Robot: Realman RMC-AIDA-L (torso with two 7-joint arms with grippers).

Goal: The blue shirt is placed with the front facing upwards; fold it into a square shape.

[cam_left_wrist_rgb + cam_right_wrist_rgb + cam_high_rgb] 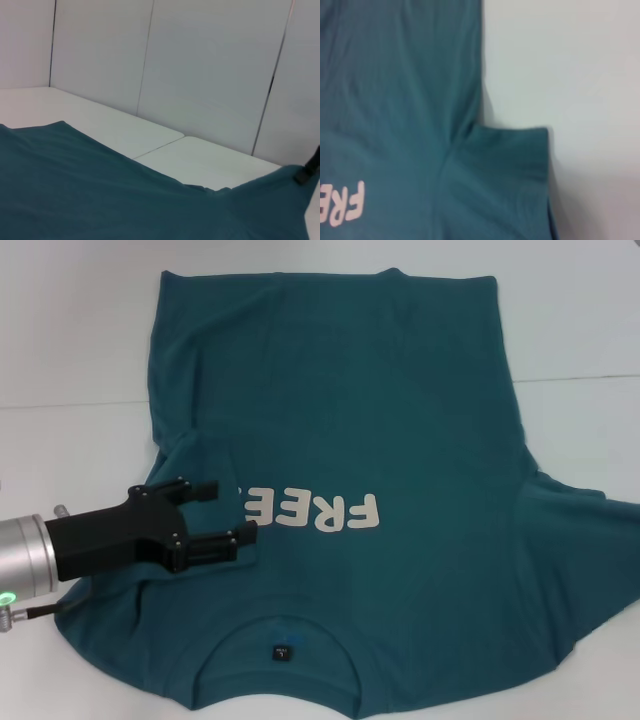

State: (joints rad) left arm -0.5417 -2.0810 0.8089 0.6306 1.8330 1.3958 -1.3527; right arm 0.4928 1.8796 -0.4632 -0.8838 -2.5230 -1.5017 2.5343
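on the white bench [70, 330] the shirt [400, 410] lies flat, front up, collar [285, 655] nearest the robot. the left end effector [228, 512] has its fingers spread over the folded-in left sleeve, beside the lettering [315, 511]. the right end effector is not seen.

Head camera looks steeply down on the blue shirt [380, 420]; both wrist cameras view it closer.
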